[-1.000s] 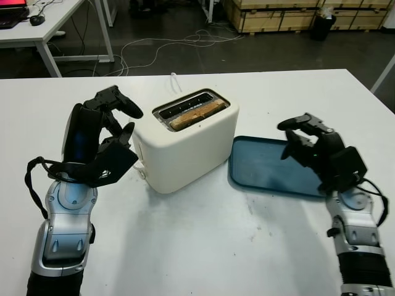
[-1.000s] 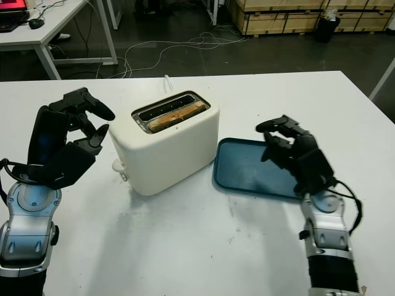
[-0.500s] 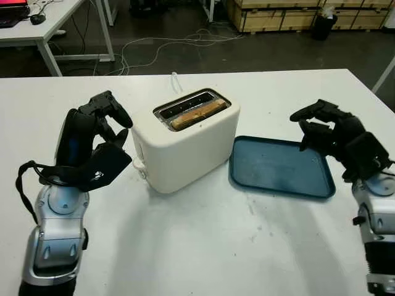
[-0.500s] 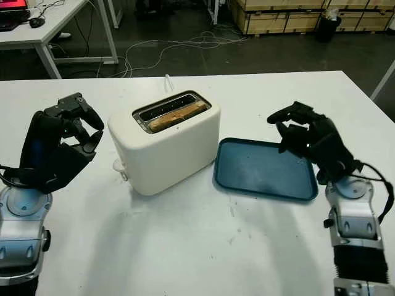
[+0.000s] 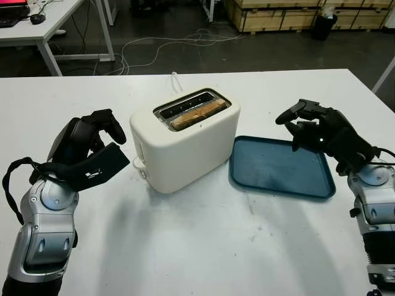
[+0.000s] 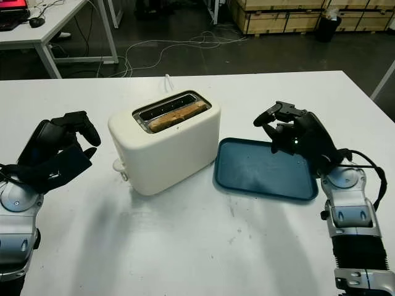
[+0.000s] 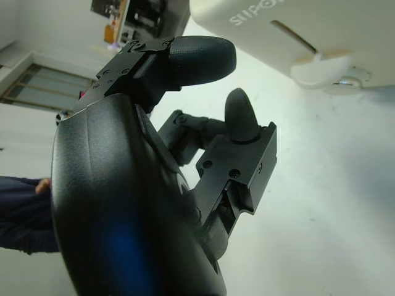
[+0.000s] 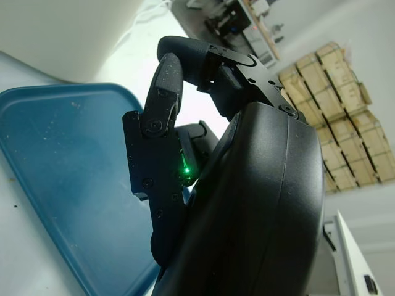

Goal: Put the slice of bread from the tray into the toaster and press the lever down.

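Observation:
A cream toaster [image 5: 185, 143] stands mid-table with a slice of bread [image 5: 196, 115] sunk in its slot. Its lever [image 7: 326, 69] sticks out low on the end facing my left hand. The blue tray [image 5: 278, 168] lies to the right of the toaster and holds nothing. My left hand [image 5: 106, 143] hovers left of the toaster, a short gap away from the lever end, fingers curled on nothing. Over the tray's far right corner is my right hand [image 5: 300, 128], also curled and holding nothing.
The white table [image 5: 203, 246] has bare room in front of the toaster and tray. The toaster's white cord [image 5: 174, 81] runs off the far edge. Beyond are another table [image 5: 43, 28], floor cables and wooden crates [image 5: 278, 15].
My left hand has dropped lower and drawn back leftward from the toaster. My right hand has hardly moved, staying over the tray's far right corner.

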Robot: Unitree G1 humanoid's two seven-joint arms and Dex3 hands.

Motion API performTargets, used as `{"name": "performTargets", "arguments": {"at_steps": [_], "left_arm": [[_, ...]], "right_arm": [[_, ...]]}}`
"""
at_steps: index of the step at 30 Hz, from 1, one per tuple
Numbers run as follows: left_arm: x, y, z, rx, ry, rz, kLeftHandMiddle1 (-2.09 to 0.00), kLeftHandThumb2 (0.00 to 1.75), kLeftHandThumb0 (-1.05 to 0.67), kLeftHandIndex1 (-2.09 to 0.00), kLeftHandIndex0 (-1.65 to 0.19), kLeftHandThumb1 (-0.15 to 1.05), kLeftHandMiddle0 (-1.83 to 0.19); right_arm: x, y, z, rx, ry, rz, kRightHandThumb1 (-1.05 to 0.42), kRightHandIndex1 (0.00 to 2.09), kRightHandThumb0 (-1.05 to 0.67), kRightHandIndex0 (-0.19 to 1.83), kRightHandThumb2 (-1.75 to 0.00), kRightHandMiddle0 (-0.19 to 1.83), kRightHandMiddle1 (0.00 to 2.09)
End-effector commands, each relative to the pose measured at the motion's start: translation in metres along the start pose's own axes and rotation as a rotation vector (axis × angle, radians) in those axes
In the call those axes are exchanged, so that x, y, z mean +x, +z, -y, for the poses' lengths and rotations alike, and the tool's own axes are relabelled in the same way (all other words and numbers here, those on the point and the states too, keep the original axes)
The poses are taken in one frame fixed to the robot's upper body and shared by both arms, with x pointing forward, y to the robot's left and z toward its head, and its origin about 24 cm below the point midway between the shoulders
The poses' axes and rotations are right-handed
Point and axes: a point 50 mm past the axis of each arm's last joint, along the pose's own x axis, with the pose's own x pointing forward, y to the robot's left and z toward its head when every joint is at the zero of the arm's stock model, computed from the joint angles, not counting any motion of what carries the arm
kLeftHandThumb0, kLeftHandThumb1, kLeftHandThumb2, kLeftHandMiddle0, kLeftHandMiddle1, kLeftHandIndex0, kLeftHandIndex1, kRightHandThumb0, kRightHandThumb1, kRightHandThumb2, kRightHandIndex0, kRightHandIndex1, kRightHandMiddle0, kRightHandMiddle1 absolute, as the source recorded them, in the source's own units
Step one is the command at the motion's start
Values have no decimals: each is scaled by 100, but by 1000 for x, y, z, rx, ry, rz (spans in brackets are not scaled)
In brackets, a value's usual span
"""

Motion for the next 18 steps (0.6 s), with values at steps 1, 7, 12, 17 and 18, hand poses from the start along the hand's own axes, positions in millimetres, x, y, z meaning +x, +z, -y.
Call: {"name": "performTargets", "arguments": {"at_steps": [1, 7, 12, 17, 18], "left_arm": [[3, 3, -2, 14, -1, 2, -175, 54, 17, -175, -54, 92, -85], [6, 2, -2, 47, -4, 0, -175, 56, 17, -175, -53, 91, -83], [9, -1, -5, 76, -17, -19, -175, 55, 16, -175, -52, 91, -82], [11, -3, -8, 121, -31, -23, -175, 53, 14, -175, -52, 90, -84], [11, -3, -9, 126, -31, -22, -175, 53, 14, -175, -53, 89, -84]], "right_arm": [[4, 4, -2, 0, 9, 29, -92, 175, -13, 86, -47, 62, 175], [5, 5, -2, -36, 40, 30, -92, 175, -15, 89, -49, 64, 175], [5, 8, 1, -52, 47, 33, -92, 175, -14, 90, -47, 64, 175], [6, 10, 5, -65, 43, 23, -92, 175, -14, 88, -45, 64, 175], [6, 10, 6, -71, 42, 21, -92, 175, -14, 87, -45, 63, 175]]}}
